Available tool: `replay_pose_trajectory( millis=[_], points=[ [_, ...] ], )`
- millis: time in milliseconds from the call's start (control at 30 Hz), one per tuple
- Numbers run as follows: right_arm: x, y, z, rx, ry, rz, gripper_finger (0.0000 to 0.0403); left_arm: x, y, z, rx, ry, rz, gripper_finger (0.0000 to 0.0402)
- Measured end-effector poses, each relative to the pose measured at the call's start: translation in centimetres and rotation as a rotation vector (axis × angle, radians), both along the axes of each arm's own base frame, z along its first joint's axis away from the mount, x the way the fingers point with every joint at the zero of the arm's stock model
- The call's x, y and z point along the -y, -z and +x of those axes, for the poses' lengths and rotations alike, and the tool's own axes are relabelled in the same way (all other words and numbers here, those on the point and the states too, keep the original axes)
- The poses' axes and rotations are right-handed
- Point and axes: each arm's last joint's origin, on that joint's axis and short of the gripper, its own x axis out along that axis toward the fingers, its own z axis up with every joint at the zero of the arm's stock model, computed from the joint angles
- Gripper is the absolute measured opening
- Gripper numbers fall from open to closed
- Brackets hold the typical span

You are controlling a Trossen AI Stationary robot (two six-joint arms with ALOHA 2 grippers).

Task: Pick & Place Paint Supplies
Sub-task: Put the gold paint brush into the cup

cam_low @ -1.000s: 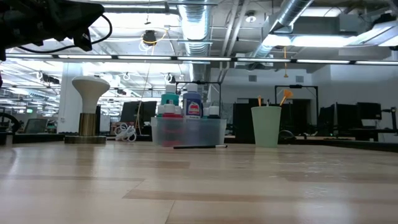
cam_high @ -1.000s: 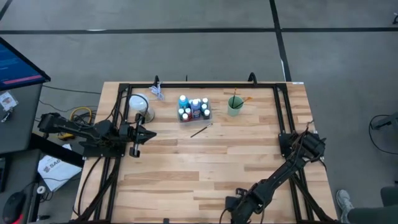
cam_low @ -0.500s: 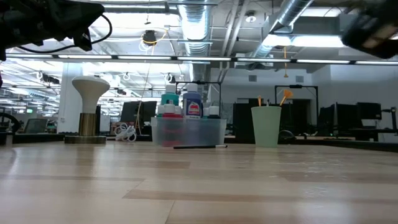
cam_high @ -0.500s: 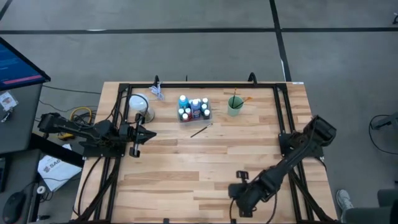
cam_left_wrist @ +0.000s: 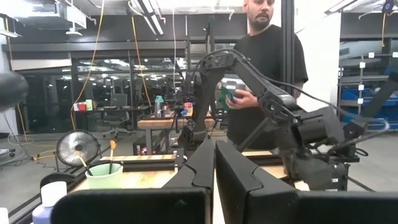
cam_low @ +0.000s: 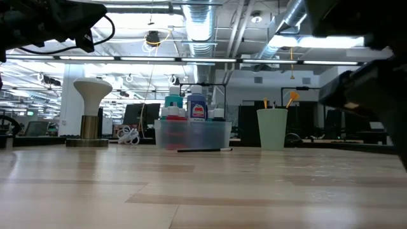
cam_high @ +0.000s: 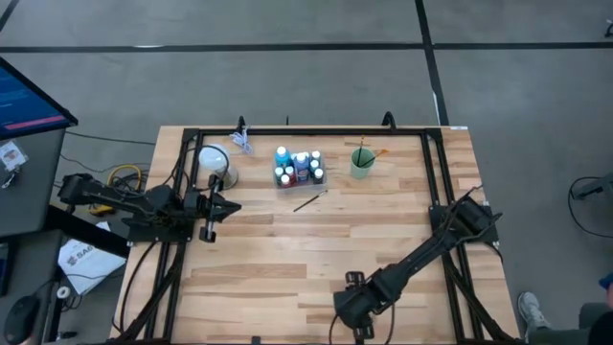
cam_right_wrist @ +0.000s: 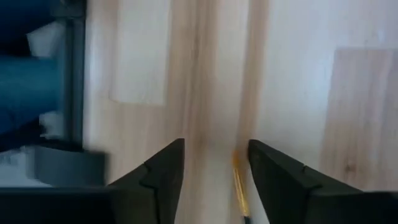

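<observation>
Several white-capped paint bottles (cam_high: 298, 167) stand in a clear tray (cam_high: 323, 178) at the table's far middle. A green cup (cam_high: 361, 162) to its right holds brushes, one of them orange-tipped (cam_low: 292, 97). A dark brush (cam_high: 309, 200) lies on the table in front of the tray. My right gripper (cam_high: 352, 311) is open near the table's front edge, pointing steeply down. In the right wrist view a thin orange piece (cam_right_wrist: 239, 183) lies on the wood between the fingers of my right gripper (cam_right_wrist: 216, 146); I cannot tell what it is. My left gripper (cam_high: 209, 227) is shut at the left, above the table.
A white lamp-like stand (cam_high: 213, 158) is left of the tray, with a small bluish thing (cam_high: 242, 143) behind it. A black frame (cam_high: 287, 131) runs round the table's far and side edges. A person (cam_left_wrist: 264, 68) stands off the table's right side. Bare wood lies across the middle and front.
My right gripper has gone along the table's near edge toward the left, and its arm now shows dark at the right of the low view.
</observation>
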Motion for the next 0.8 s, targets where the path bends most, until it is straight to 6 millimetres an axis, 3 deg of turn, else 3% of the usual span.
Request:
replay_pose_trajectory(
  millis=[300,667,800],
  points=[
    [0.1,1.6,-0.3,-0.105,0.002,-0.123,0.0129,0.0,0.1,0.1,-0.008,0.0,0.001,0.0002],
    [0.4,1.7,-0.5,-0.078,-0.041,-0.212,0.001,0.0,0.1,0.1,-0.008,0.0,0.002,0.0002],
    [0.5,1.7,-0.4,-0.077,-0.037,-0.215,0.0007,0.0,0.1,0.1,-0.008,0.0,0.001,0.0002]
  ],
)
